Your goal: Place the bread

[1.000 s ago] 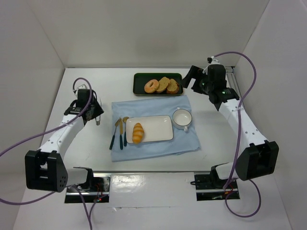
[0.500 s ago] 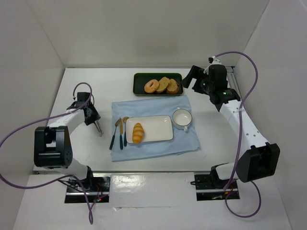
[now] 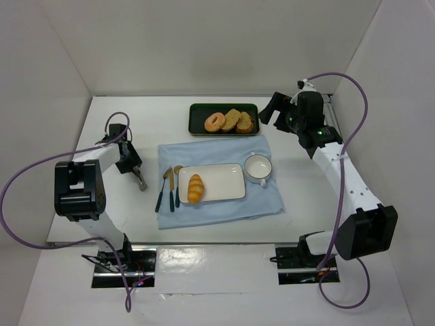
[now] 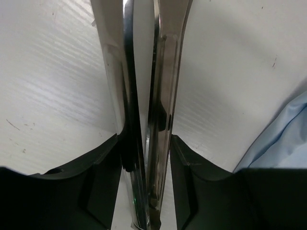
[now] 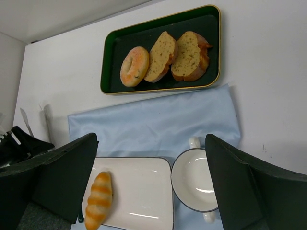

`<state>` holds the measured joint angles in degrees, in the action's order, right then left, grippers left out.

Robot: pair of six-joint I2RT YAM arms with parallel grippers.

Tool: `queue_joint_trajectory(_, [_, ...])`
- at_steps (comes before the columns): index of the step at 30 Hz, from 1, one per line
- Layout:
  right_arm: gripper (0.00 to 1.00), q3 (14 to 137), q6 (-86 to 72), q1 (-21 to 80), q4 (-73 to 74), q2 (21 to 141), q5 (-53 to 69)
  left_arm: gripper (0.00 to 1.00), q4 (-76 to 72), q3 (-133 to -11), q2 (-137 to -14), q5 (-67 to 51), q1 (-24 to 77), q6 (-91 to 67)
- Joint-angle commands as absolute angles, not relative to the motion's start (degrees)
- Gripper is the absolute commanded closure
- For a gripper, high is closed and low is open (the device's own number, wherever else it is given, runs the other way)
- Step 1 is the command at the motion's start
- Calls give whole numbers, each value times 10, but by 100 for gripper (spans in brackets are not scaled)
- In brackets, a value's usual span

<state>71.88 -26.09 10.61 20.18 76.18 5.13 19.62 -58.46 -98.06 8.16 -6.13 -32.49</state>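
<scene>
The bread (image 3: 196,188), a small golden ridged roll, lies on the left end of a white rectangular plate (image 3: 228,178) on a blue cloth (image 3: 224,212). It also shows in the right wrist view (image 5: 99,200), low on the plate (image 5: 139,191). My left gripper (image 3: 141,182) is part open and holds metal tongs, low over the bare table left of the cloth; in the left wrist view (image 4: 142,28) the tongs' arms (image 4: 165,96) stand a little apart. My right gripper (image 3: 270,112) is open and empty, raised at the back right, well away from the bread; its wrist view (image 5: 151,143) looks down on the cloth.
A dark green tray (image 3: 197,112) at the back holds a bagel (image 3: 215,121) and toast slices (image 3: 238,121). A white cup (image 3: 258,166) stands right of the plate. Cutlery (image 3: 168,190) lies on the cloth's left edge. White walls enclose the table.
The left arm has lowered its part-open gripper towards the table. The right arm and the bread have barely moved.
</scene>
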Motion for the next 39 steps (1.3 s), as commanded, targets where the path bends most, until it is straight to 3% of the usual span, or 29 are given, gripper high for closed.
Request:
queue_joint_trajectory(1, [0,712,-258,102,192,732,41,44,224,-610,-996,72,-64,-307])
queue_joint_trajectory(5, [0,706,-258,102,192,732,41,39,229,-617,-996,72,-64,-301])
queue_joint_trajectory(21, [0,706,-264,102,192,727,52,38,250,-612,-969,78,-69,-301])
queue_joint_trajectory(31, [0,694,-275,102,181,722,58,16,270,-641,-951,71,-86,-289])
queue_joint_trajectory(39, [0,694,-270,102,181,722,58,15,283,-655,-946,54,-86,-289])
